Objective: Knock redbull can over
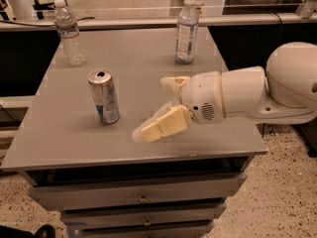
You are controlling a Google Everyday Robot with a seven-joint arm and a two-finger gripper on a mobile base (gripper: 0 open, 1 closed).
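Note:
The redbull can (104, 96) stands upright on the grey table top (74, 138), left of centre, silver with blue patches and a pull-tab top. My gripper (151, 108) comes in from the right on a white arm (247, 95) and hovers low over the table, just right of the can and apart from it. Its two cream fingers are spread open and hold nothing: the near finger (161, 125) points toward the can's base, the far finger (173, 82) sits behind it.
Two clear water bottles with white caps stand at the back: one at the left corner (68, 32), one right of centre (185, 29). The table is a drawer cabinet (143, 198) on a speckled floor. A rail runs behind it.

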